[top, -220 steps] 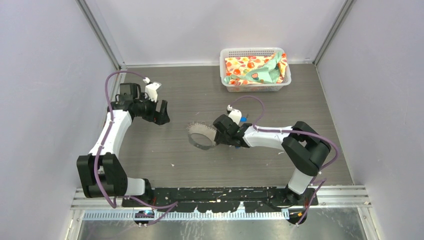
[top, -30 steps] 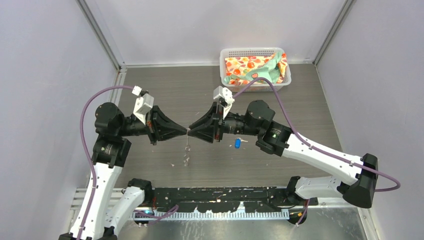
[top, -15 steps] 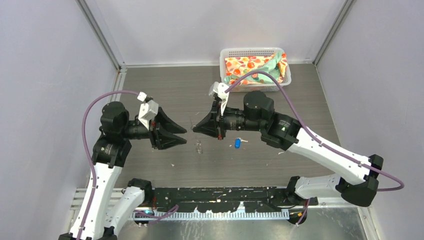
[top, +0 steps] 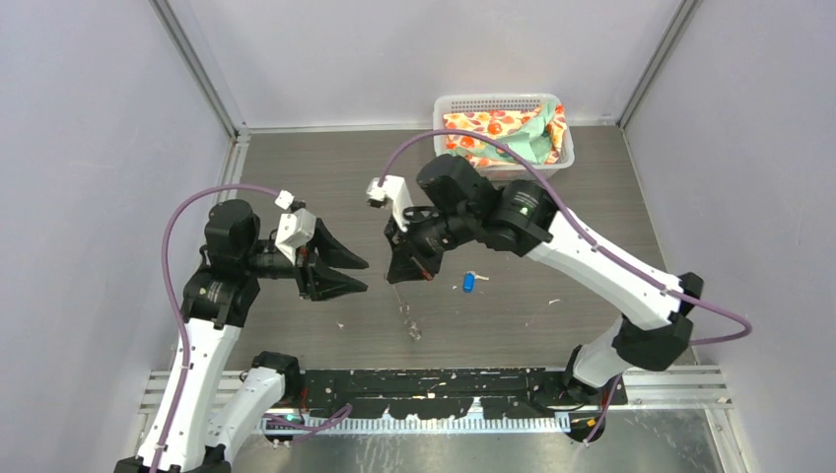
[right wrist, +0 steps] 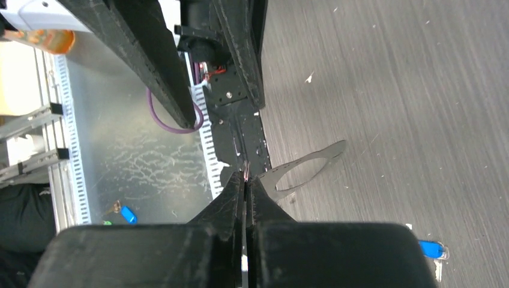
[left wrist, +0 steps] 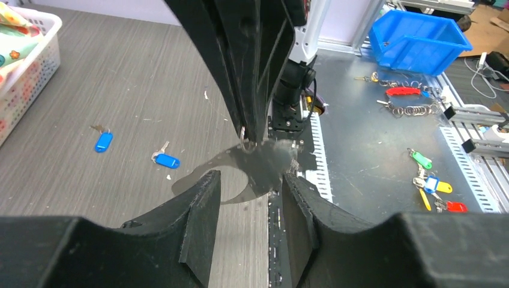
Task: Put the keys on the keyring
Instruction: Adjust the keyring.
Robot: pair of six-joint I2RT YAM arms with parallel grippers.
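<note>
The keyring (top: 408,317), a flat, wide grey loop, hangs edge-on below my right gripper (top: 397,279), which is shut on its top. From the left wrist it shows as a grey loop (left wrist: 240,174) under the right fingers (left wrist: 252,90). From the right wrist it curves away to the right as a band (right wrist: 306,163) from the shut gripper (right wrist: 246,177). My left gripper (top: 363,275) stands open a little to the left of the ring, and nothing sits in that gripper (left wrist: 249,180). One blue key (top: 468,283) lies on the table right of the ring. Both keys (left wrist: 166,161) (left wrist: 104,141) show there in the left wrist view.
A white basket (top: 449,166) with patterned cloth stands at the back right. Off the table's near edge lie a blue bin (left wrist: 420,39) and bundles of coloured key tags (left wrist: 429,180). Grey walls close in the left and right sides.
My left gripper opened and let go of the keyring. My right gripper shut on the ring, swung its tip downward and nearer, and the ring now hangs from it.
</note>
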